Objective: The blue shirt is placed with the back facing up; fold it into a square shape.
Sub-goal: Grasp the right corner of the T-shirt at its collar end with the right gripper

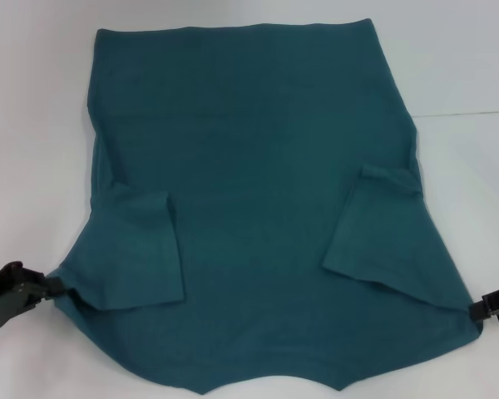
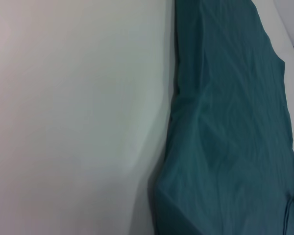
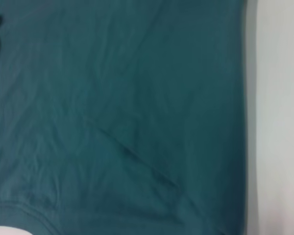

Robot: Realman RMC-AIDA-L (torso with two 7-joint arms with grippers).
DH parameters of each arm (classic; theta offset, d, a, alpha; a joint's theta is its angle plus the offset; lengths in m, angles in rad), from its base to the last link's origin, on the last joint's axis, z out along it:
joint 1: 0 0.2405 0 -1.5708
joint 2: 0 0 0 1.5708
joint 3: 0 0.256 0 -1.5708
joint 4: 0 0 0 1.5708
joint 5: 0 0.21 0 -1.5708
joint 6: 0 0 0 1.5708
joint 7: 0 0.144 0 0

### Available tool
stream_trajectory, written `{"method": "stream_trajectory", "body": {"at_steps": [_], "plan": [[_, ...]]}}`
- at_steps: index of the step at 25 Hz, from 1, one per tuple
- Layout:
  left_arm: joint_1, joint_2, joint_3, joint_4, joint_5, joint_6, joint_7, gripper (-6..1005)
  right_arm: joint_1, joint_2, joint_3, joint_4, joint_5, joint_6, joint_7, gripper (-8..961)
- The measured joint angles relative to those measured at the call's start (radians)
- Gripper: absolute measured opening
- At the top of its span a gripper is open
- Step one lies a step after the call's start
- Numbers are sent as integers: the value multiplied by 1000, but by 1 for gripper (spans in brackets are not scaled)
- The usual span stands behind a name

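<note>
1. The blue shirt (image 1: 258,208) lies spread on the white table (image 1: 33,125) and fills most of the head view, from about 12 o'clock down to 6 o'clock
2. Both short sleeves are folded inward onto the body: the left sleeve (image 1: 145,258) lies at about 8 o'clock of the cloth, the right sleeve (image 1: 374,224) at about 3 to 4 o'clock
3. The near edge of the shirt lies just inside the bottom of the head view, so its full outline at 6 o'clock shows
4. The left gripper (image 1: 54,287) sits at about 8 o'clock of the head view, its black body on the table and its tip touching the shirt's left corner, where the cloth is drawn out to a point; its fingertips are shut on the fabric and pinch the cloth
5. The right gripper (image 1: 481,309) is at about 4 o'clock, mostly cut off by the picture's edge, its tip meeting the shirt's right corner; the fingers are too little in view to tell their state or grasp
6. The left wrist view shows only the shirt's side edge (image 2: 171,122) lying against the bare table (image 2: 73,107), with soft wrinkles and no fingers
7. The right wrist view is almost filled with wrinkled blue cloth (image 3: 117,107), a strip of table (image 3: 279,122) beside it; a stitched hem (image 3: 19,210) curves near one corner
</note>
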Motion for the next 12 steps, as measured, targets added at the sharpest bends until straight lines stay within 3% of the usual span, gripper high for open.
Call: {"method": "stream_trajectory", "body": {"at_steps": [12], "plan": [[4, -1, 2, 0, 0, -4, 0, -1, 12, 19, -29, 2, -1, 32, 4, 656]]}}
